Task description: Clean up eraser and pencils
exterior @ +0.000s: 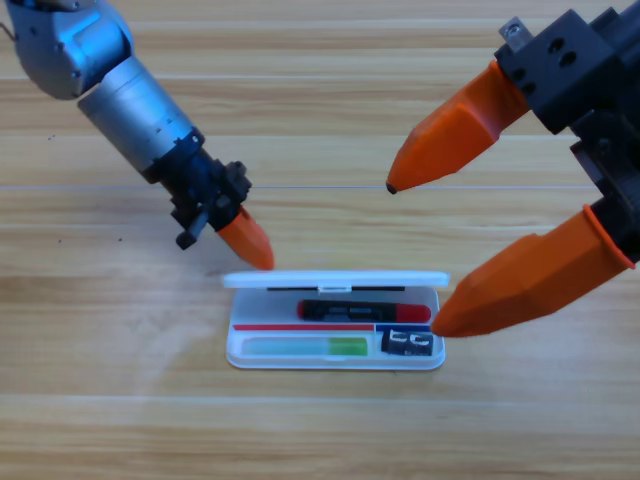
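Grippers flank a white case [335,345] on the wooden table [320,430]: the right gripper [415,255] hangs spread wide beside it, the left gripper [245,240], jaws pressed together, touches the half-raised lid [335,280]. Inside lie the red pencil [365,311], green pencil [305,346] and eraser [408,343]; a careless push could slide the case or jam the lid.

Left gripper [255,252] at upper-left corner of white case [335,360], raised lid [335,280] blocking upper edge, right gripper [415,255] spread wide, crowding case right end
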Controlling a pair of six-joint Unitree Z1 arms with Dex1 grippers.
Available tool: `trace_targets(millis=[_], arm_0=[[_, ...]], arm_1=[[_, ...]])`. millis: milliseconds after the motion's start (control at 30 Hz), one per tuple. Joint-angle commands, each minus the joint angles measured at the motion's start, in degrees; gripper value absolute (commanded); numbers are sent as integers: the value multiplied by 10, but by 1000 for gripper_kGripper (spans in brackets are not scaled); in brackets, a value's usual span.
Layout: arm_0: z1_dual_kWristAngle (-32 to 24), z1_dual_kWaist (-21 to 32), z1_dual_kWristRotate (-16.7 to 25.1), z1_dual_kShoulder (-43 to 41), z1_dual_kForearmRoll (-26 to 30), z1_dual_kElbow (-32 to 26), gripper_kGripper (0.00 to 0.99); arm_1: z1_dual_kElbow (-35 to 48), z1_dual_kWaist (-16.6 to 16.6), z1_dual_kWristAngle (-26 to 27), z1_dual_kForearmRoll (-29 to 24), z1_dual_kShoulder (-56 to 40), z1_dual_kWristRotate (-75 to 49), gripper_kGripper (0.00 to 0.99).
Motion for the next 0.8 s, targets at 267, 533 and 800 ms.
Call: trace_targets(millis=[267,533,800], arm_0=[[9,-81,-27,3,1,8,0],[18,-95,-33,12,-17,23,0],[31,-103,-37,18,-62,66,0]], arm_1=[[8,16,5,-22,12,3,928],[7,16,5,-23,21,3,928],[5,17,5,-23,24,3,928]])
